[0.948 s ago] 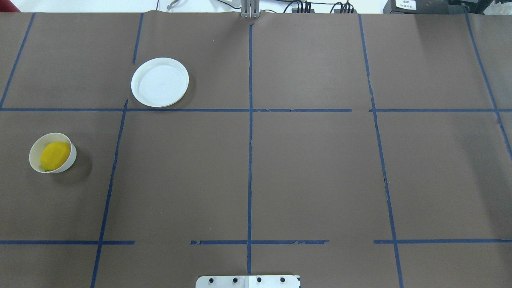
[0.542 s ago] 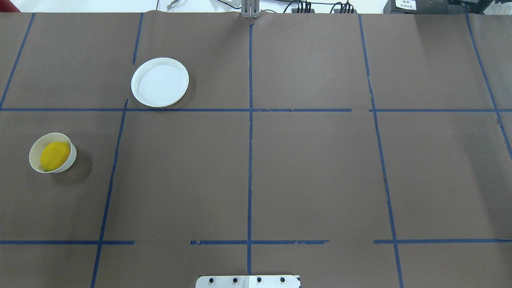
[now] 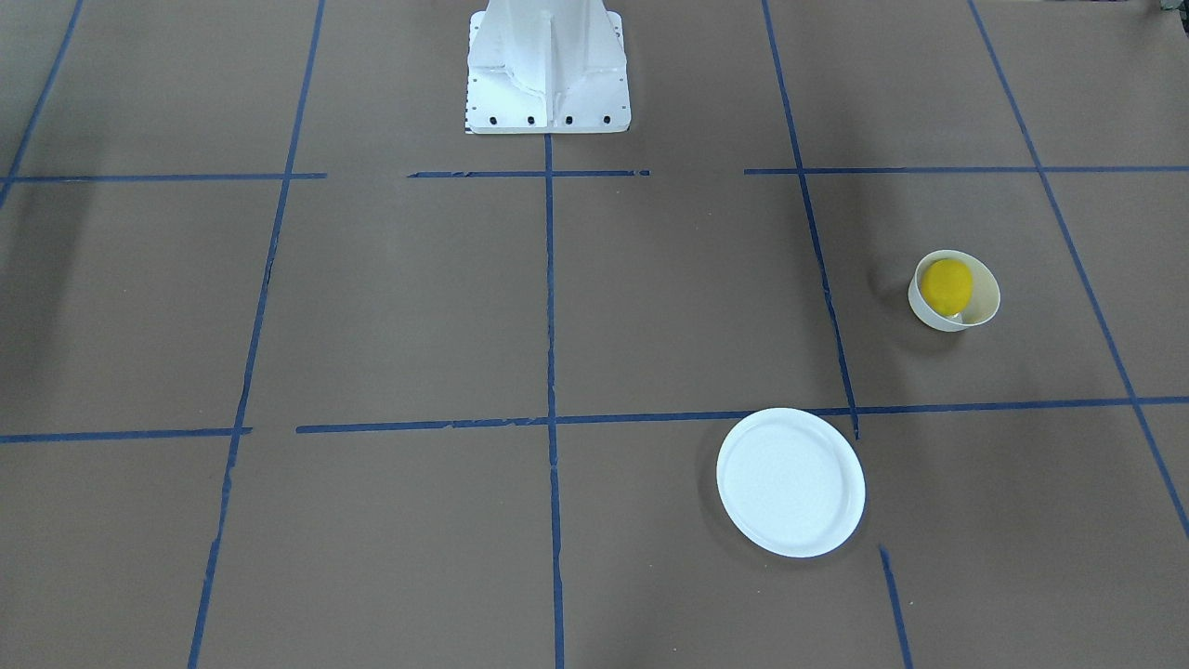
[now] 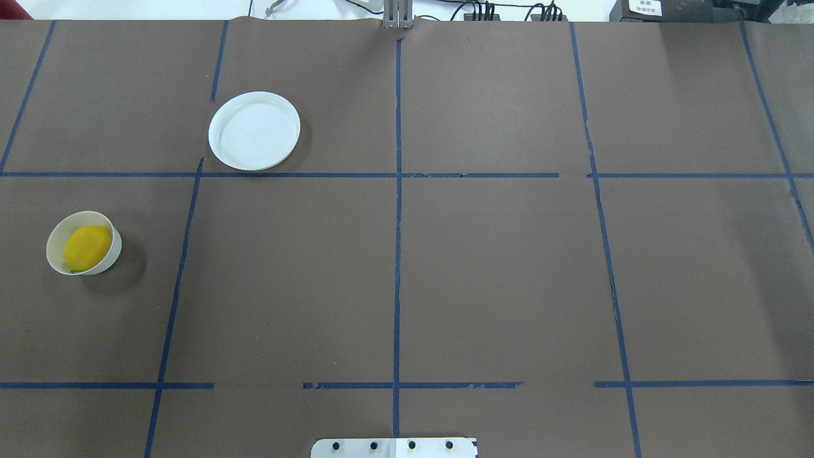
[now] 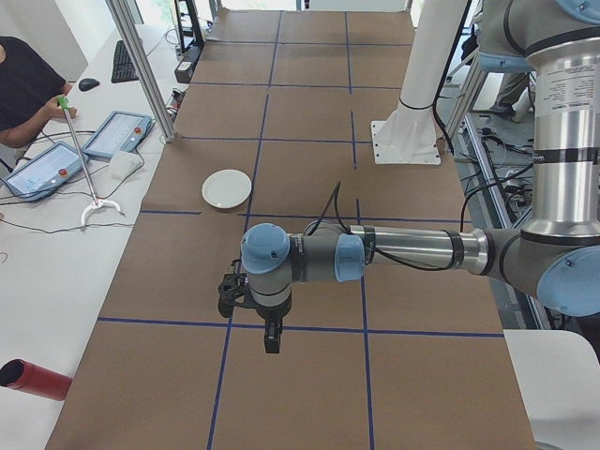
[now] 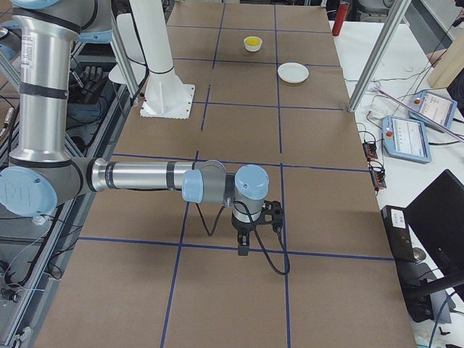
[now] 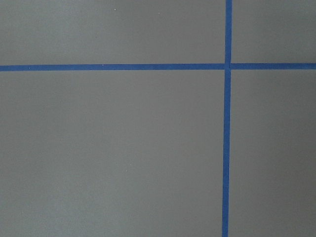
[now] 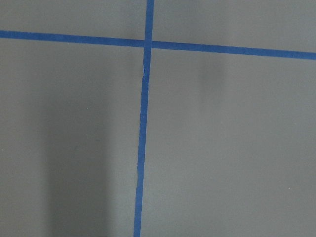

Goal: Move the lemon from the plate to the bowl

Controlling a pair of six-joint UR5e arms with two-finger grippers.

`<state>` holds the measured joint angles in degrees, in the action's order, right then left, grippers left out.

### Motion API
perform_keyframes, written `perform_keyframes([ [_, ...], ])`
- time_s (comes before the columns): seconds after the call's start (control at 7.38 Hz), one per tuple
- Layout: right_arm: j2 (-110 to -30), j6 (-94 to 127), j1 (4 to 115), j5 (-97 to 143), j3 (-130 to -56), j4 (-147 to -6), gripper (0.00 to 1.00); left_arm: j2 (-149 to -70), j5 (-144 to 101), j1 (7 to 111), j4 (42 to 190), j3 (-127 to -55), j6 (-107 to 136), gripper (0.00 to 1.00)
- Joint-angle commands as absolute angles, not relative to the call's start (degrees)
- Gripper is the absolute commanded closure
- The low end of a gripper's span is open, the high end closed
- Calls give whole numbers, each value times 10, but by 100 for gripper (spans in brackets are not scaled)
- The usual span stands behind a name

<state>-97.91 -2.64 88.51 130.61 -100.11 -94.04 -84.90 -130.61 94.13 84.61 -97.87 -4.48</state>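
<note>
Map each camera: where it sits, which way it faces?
Front-facing: across the table, facing the robot's base.
Overhead: above the robot, looking down; only the base's edge shows.
Exterior left: table's left end; left arm, left gripper near.
Exterior right: right end; right arm, right gripper near.
Left wrist: down at tape; no fingers.
Right wrist: same.
Shared: front-facing and overhead show lemon in bowl, plate bare.
</note>
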Motion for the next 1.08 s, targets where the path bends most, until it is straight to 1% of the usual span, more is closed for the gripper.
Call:
perform_keyframes([
  [0.0,-979,-26,885,1306,-1001,-940,0,-849,-1306,941,847,-978,-45,0],
  [0.95,-979,-26,885,1306,-1001,-940,0,-857,-1310,940,846,-988,-45,0],
])
